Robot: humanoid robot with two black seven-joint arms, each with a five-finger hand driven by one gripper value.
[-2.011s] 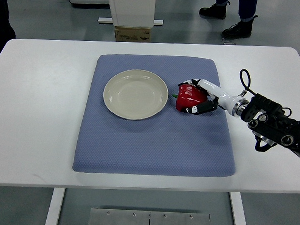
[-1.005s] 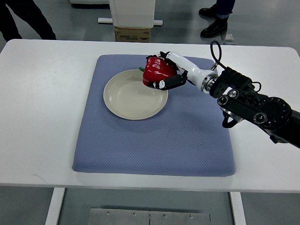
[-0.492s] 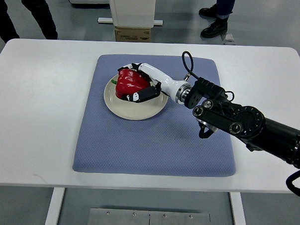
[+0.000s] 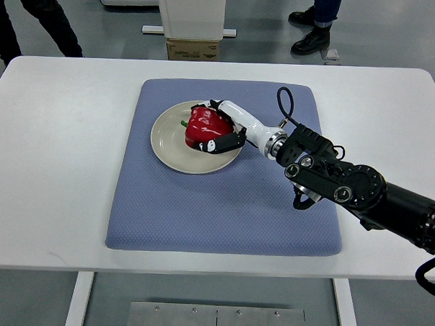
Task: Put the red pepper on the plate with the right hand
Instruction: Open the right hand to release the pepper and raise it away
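We've got the red pepper sitting over the right half of the plate, stem pointing left, and our right hand is wrapped round it from the right side, fingers curled along its near flank and another over the far shoulder. Whether it's resting on the plate or hanging just above, we can't say. The plate sits on the blue mat on the white table. We'd judge this pepper light, firm and glossy, so likely to slip or roll; best held across the broad shoulders, not the stem
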